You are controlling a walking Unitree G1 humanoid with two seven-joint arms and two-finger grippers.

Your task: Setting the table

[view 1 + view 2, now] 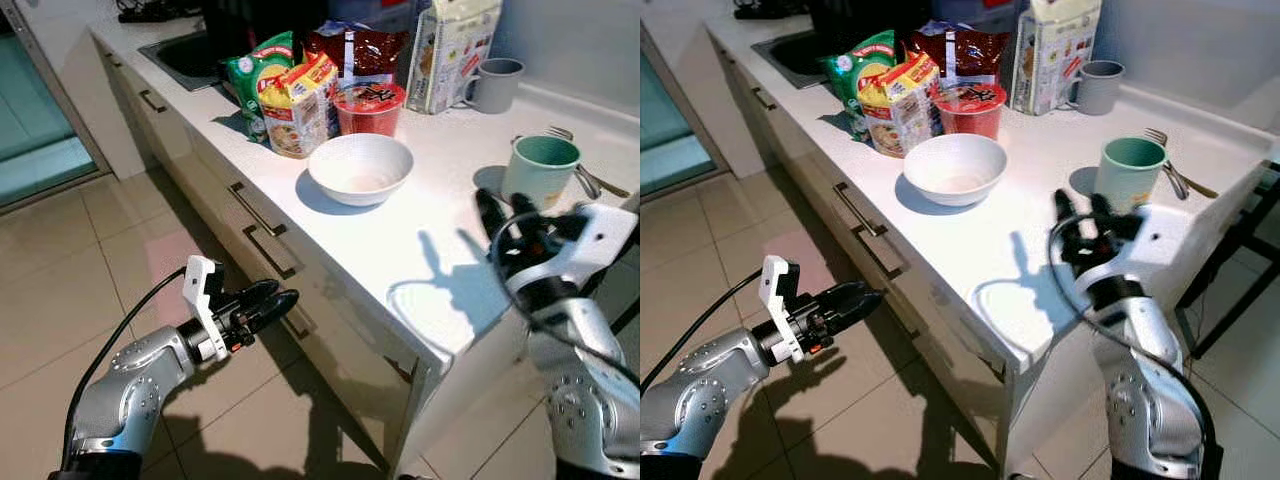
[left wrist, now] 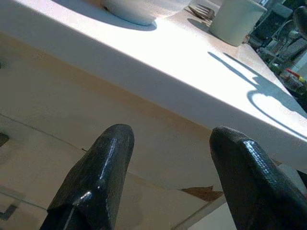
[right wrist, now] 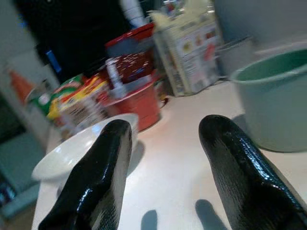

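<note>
A white bowl (image 1: 360,168) sits empty in the middle of the white counter (image 1: 430,270). To its right stands a green mug (image 1: 540,170), with a fork (image 1: 575,150) lying behind it. My right gripper (image 1: 505,200) hovers over the counter just short of the green mug (image 3: 278,100), open and holding nothing. My left gripper (image 1: 287,293) is low, below the counter edge and in front of the drawers, also open and empty; its wrist view looks at the counter's front edge (image 2: 144,81) and top.
Snack packets (image 1: 290,95), a red noodle cup (image 1: 368,108) and a grey mug (image 1: 495,85) crowd the back of the counter. A sink (image 1: 190,55) lies far left. Drawer handles (image 1: 255,210) stick out near my left arm. Tiled floor (image 1: 90,280) spreads left.
</note>
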